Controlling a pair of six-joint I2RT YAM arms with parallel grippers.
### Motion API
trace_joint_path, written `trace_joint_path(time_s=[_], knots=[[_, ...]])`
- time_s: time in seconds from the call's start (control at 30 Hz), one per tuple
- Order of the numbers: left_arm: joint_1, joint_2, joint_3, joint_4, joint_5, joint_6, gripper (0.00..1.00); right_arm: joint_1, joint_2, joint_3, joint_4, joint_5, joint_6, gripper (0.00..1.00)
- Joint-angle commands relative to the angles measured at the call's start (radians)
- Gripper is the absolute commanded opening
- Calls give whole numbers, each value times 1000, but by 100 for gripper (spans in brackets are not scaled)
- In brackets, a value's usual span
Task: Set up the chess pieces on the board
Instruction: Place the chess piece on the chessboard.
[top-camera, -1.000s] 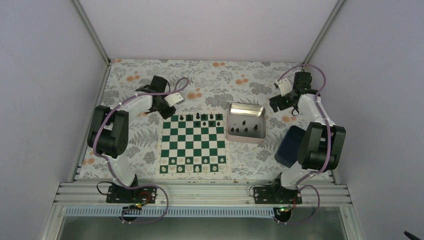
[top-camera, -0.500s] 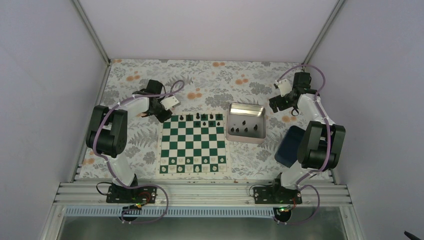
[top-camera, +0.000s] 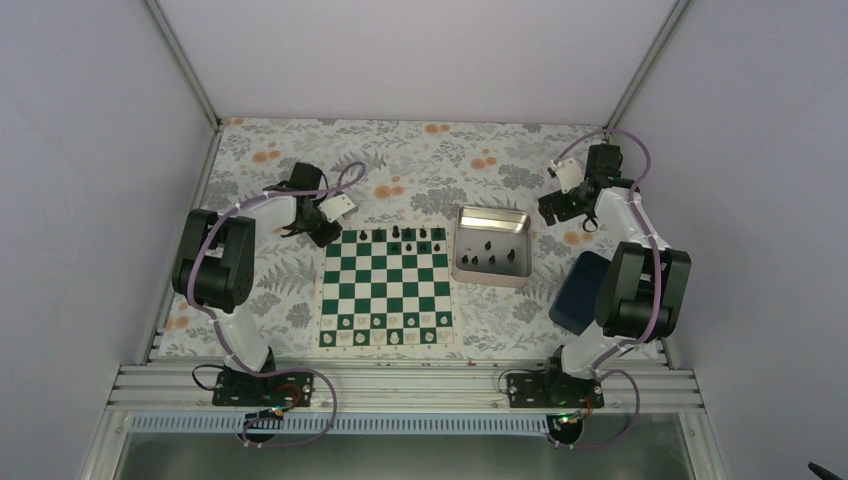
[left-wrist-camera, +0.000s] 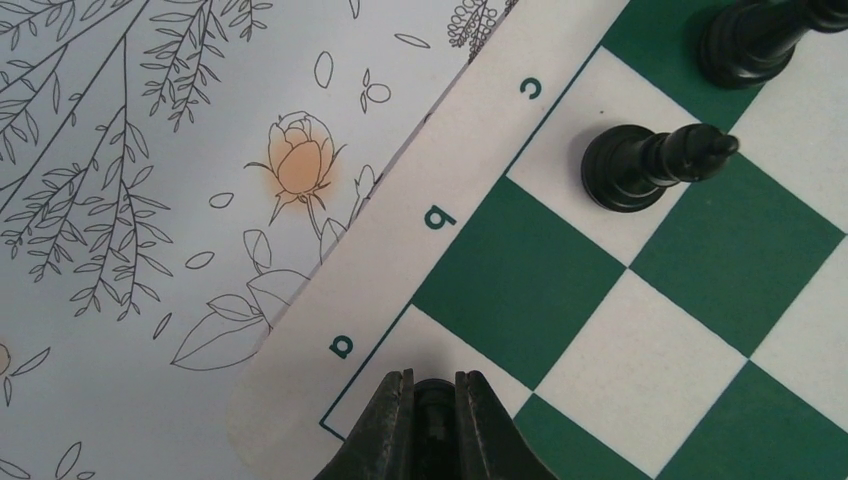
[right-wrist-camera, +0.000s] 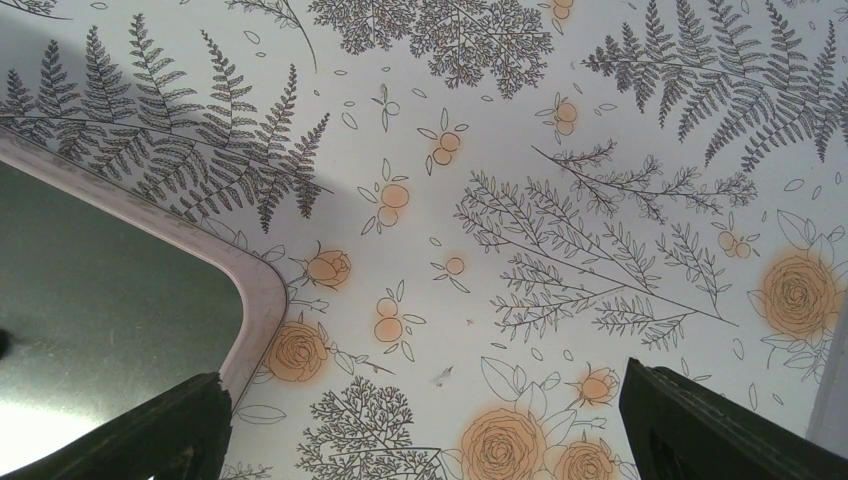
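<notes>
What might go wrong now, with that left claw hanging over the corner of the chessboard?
1. The left gripper pinches a tiny black chess piece only at its fingertips; it may slip or topple on release.
2. It hovers near the chessboard's white border, so the piece might land off its corner square.
3. A standing black piece is close on the same row; the gripper could knock it.

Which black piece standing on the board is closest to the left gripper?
The black piece on the white square beside the border's letter c is nearest the left gripper; the other piece stands on the green square beyond.
</notes>
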Motion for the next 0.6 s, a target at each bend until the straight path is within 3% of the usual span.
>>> trace_joint_path(time_s=[0.0,0.27,0.43,0.57], knots=[[8,15,-2,21,33,3,9,11,10,2,-2,-4,-13,100],[9,17,-6,12,27,6,13,10,11,-1,-4,-7,-16,100],[8,-21,27,-29,26,7,29,10,11,0,-5,-8,-16,100],[7,-59,90,-81,18,9,33,10,7,-1,-5,-9,-16,100]])
